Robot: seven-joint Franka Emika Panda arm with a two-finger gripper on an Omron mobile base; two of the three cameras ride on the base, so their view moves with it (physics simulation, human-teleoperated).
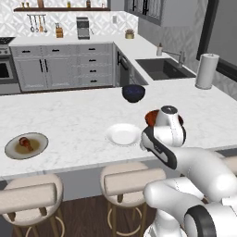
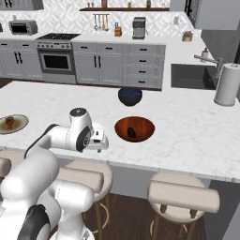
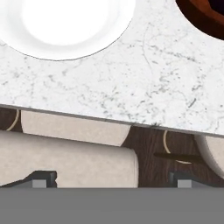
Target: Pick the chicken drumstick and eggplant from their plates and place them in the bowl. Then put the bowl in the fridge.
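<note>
White-veined marble forms the long island counter [image 1: 69,120] on which all your task objects lie; you face it from the stool side, and three round tan padded stools [image 2: 183,194] stand beneath its near edge. The round red-brown bowl [image 2: 145,125] with the darker inside rests near the counter's middle, just beyond the arm's wrist. It already holds the small, glossy, almost black eggplant [image 2: 132,132], which lies low against its inner wall. The plain white round plate [image 1: 123,134] beside the bowl is bare, which suggests it was the eggplant's plate. Well apart, toward the counter's left end, the grey-green rimmed plate [image 1: 26,145] still carries the small reddish-brown chicken drumstick [image 1: 25,143]; this item remains to be fetched. A smaller dark blue bowl [image 1: 133,93] stands farther back and plays no part. Your two-finger gripper [image 3: 112,177] hangs above the counter's near edge, pointing down between the white plate and the bowl; its two dark fingertips [image 3: 40,176] stand wide apart with nothing between them. By this reading, you are free to swing left toward the drumstick.
</note>
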